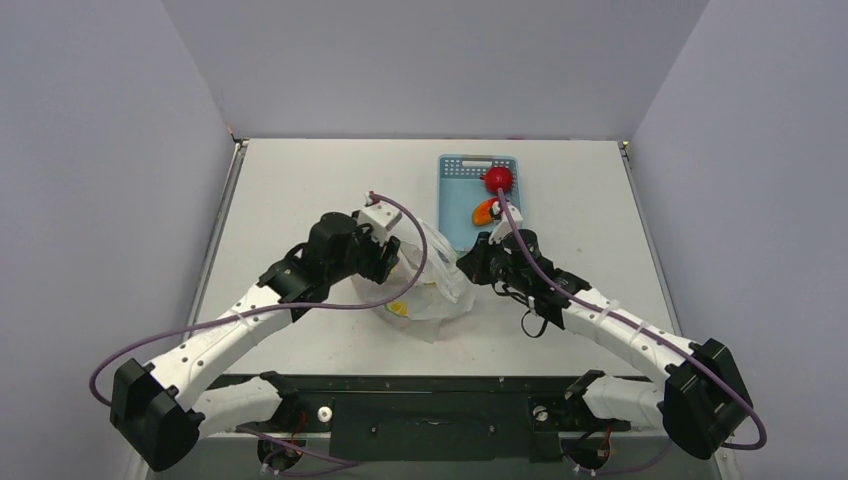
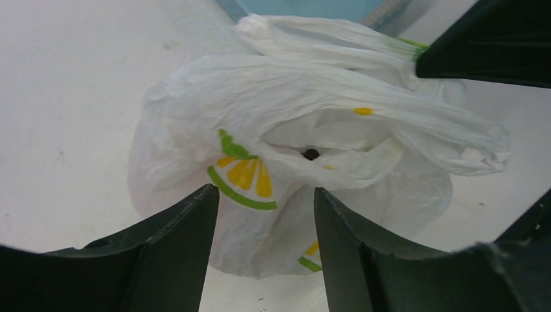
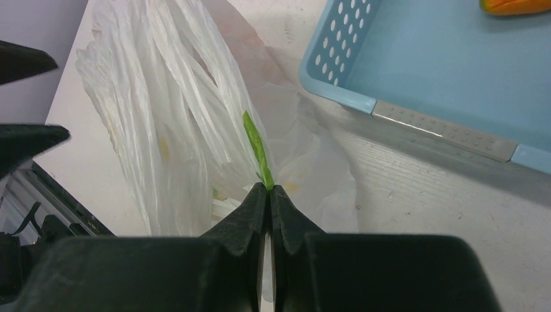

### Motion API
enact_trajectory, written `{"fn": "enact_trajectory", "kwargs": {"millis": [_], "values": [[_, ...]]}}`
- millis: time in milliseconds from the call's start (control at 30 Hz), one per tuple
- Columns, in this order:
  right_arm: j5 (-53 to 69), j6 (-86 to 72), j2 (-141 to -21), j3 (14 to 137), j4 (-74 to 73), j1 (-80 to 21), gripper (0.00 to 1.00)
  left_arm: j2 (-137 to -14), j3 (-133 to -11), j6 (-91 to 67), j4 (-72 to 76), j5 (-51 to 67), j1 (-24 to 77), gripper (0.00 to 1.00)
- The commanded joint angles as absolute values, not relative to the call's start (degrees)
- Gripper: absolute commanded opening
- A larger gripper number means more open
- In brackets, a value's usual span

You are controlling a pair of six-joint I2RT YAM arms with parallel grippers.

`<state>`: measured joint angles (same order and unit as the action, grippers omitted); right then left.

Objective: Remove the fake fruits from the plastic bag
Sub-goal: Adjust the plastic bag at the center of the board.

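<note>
Looking down on a pale grey table (image 1: 300,190) boxed in by plain lavender-grey walls (image 1: 100,150). Finding the plastic bag (image 1: 430,290) crumpled between the two grippers, with the left gripper (image 1: 388,262) reaching at it from one side and the right gripper (image 1: 464,262) from the other. Seeing, beyond the right jaws, a blue tray (image 1: 460,190) carrying a red apple (image 1: 498,179) and a red-orange mango (image 1: 486,210). Not resolving either pair of jaws from up here.

Switching to the left wrist: holding the left jaws wide apart, both dark fingers (image 2: 175,240) rising from the lower edge. Framing the bag straight ahead of the tips and across the gap, with a yellow citrus slice (image 2: 245,179) rimmed in green just beyond the opening. Catching a small dark round spot (image 2: 311,154) deep in the folds, too small to name. Hiding the contents behind crinkled film. Not telling whether these fingers are touching the bag.

Switching to the right wrist: clamping the right jaws tight on a green-printed fold of the bag, leaving no gap but the film. Showing the bag fanning away from the tips in long pleats. Revealing what the top view is blurring: the tray's perforated wall off to the right of the jaws, and the mango's orange end at the upper edge. Glimpsing the left fingers spread at the left edge, just beside the bag.
</note>
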<state>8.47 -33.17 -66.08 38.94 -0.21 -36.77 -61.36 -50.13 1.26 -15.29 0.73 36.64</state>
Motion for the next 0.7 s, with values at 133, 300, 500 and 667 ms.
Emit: {"fn": "enact_trajectory", "kwargs": {"millis": [133,300,500,667], "values": [[14.04,-28.68,-68.77,42.69,-1.40,-36.80,0.00,-72.01,-63.34,-2.99,-22.23,-14.09,56.26,0.54],[16.02,-28.68,-69.41,42.35,-0.54,-36.66,0.00,-74.42,-63.86,-8.78,-20.31,-19.72,59.64,0.55],[14.51,-28.06,-67.93,41.12,-0.52,-36.58,0.00,-73.99,-62.94,-45.77,-21.32,-24.43,59.78,0.54],[14.93,-27.74,-67.53,41.64,-0.96,-36.39,0.00,-71.26,-53.27,-63.74,-8.64,-21.97,59.58,0.54]]}}
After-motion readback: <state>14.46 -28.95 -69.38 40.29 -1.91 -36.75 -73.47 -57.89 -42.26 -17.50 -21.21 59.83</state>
